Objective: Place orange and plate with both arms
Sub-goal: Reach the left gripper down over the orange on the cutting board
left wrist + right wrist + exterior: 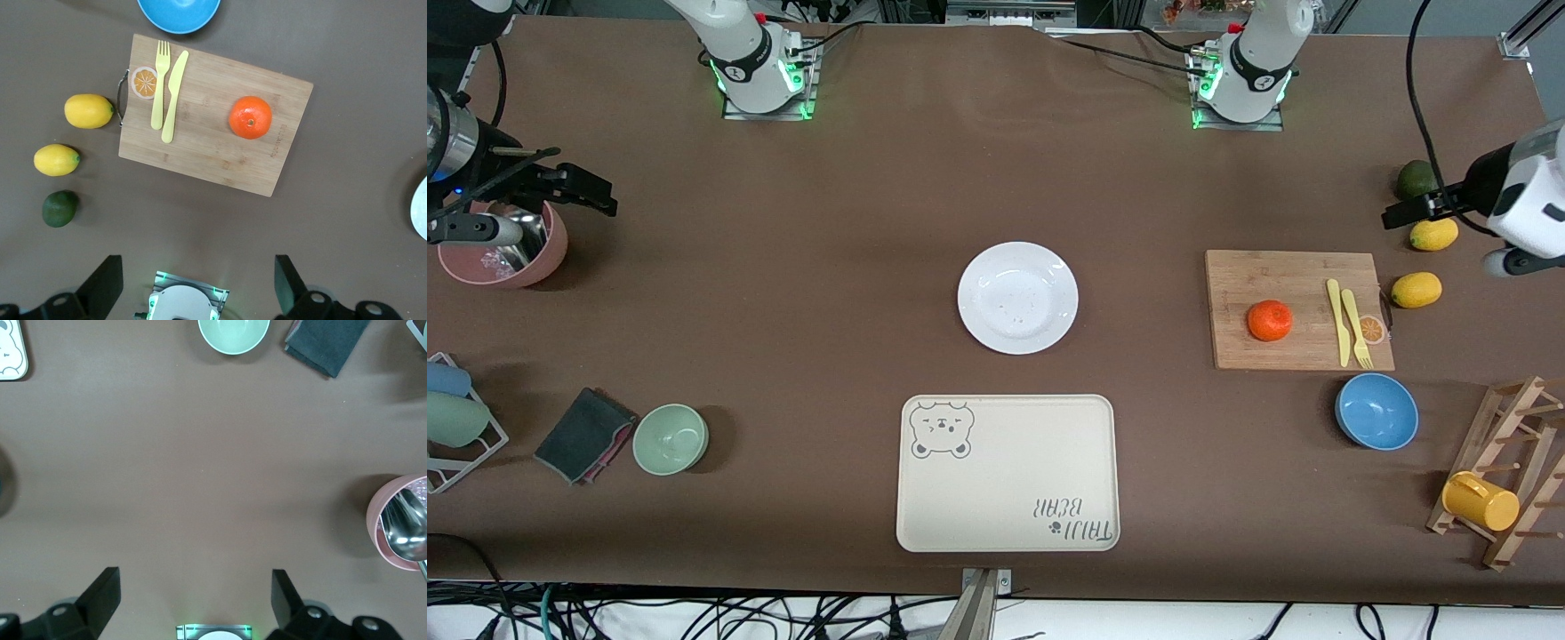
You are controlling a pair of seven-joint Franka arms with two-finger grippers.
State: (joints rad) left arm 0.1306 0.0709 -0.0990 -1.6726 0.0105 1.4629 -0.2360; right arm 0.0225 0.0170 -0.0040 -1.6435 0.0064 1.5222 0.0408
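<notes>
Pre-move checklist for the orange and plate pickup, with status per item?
1. Small round orange fruit unobstructed on the wooden cutting board: ok.
2. Round glossy white plate bare, nothing on it: ok.
3. Left gripper jaws open, holding nothing: ok.
4. Right gripper jaws open, holding nothing: ok.
5. Yellow plastic fork and knife apart from the orange: ok.
6. Beige bear-print tray bare: ok.
</notes>
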